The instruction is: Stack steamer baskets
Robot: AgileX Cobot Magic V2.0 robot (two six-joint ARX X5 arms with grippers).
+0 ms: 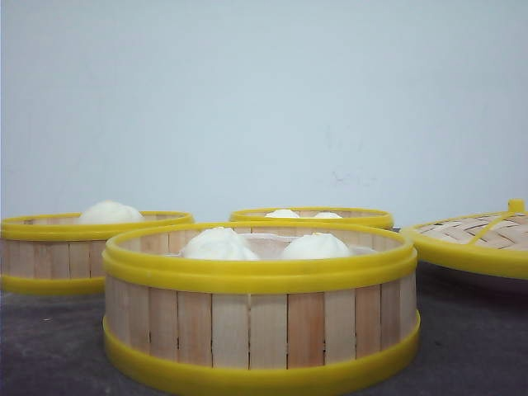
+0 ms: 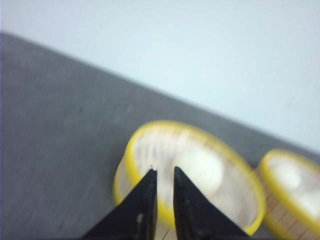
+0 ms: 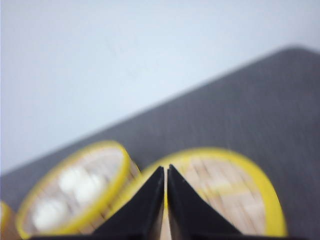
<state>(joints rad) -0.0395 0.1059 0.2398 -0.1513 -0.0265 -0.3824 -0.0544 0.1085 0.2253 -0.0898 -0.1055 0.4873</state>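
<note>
Left wrist view — left gripper (image 2: 162, 172) above steamer basket (image 2: 200, 170).

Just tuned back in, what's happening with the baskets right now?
Nothing is stacked yet. Three steamer baskets sit apart on the table, each with white buns inside: the near basket, the left basket and the far basket. The woven lid lies at the right. The left gripper hangs over the left basket, slightly open; the right gripper hangs over the lid, shut, holding nothing.
</note>
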